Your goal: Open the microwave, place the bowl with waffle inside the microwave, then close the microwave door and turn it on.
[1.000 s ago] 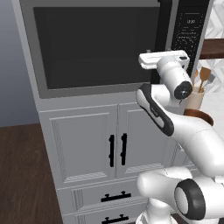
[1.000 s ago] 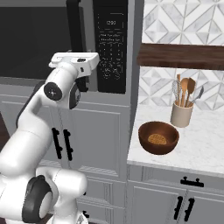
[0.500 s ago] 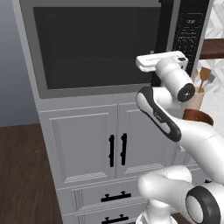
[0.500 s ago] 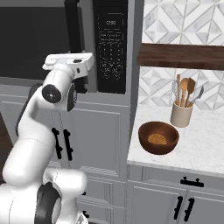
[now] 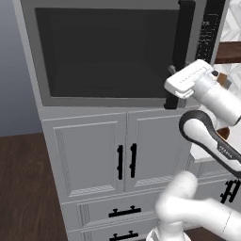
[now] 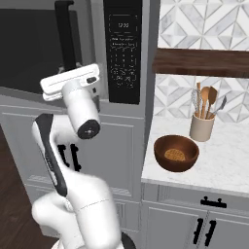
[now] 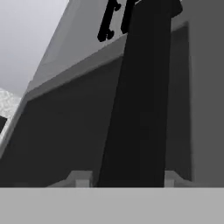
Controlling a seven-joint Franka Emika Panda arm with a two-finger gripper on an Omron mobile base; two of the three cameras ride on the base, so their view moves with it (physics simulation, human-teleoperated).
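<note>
Between the fingers (image 7: 83, 178), the microwave door (image 5: 108, 52) handle (image 5: 181, 52) runs vertical.

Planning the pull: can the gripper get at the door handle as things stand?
Probably yes. The gripper already sits at the handle, the black bar running up between its fingertips; nothing lies between. The door looks slightly ajar.
</note>
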